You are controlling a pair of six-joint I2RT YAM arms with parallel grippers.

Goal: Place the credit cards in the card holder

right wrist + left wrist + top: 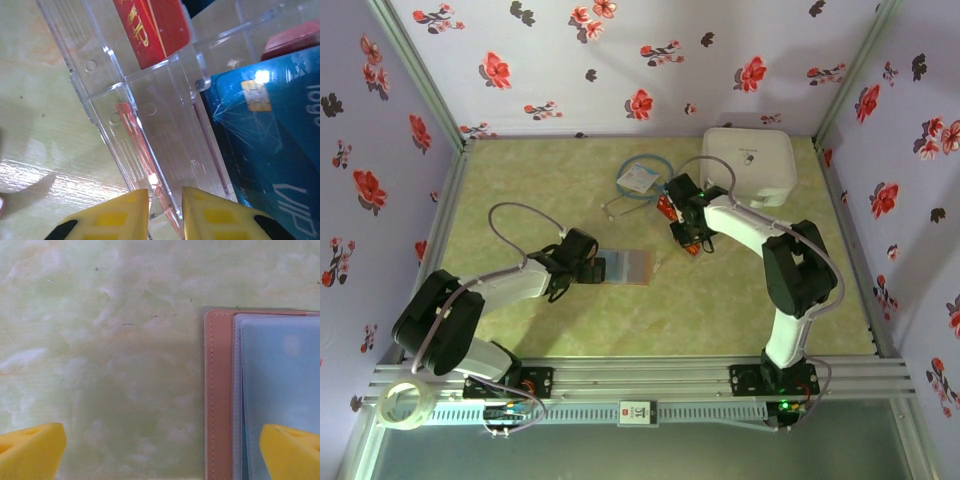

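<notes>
A roll of clear tape (405, 405) sits on the metal rail below the near left corner of the tabletop (720, 310).

Further in, about midway between the near and far edges and a little left of centre, the card holder (625, 266) lies flat and opened out. The grey-blue sleeves face up and the pinkish cover shows along its sides. The left gripper (160, 455) hangs low over the holder's left end with its yellow fingers spread wide and nothing between them. In the left wrist view one fingertip is over bare tabletop and the other is over the sleeves, with the stitched pink border between them.

Beyond that, right of centre and in the far half of the tabletop, stands a clear plastic rack (150, 125) that holds the credit cards. One red card (150, 30) stands in a farther slot and a blue card (270, 135) with a gold chip leans in the slot alongside. The right gripper (166, 215) is down at the rack, its fingers drawn close together. A thin red card edge (140, 150) and a clear divider run into the narrow gap between them. Whether the pads actually press on the card cannot be told.

A blue stethoscope (640, 178) with a white packet on it lies near the middle of the far edge. A white case (750, 165) sits in the far right corner.
</notes>
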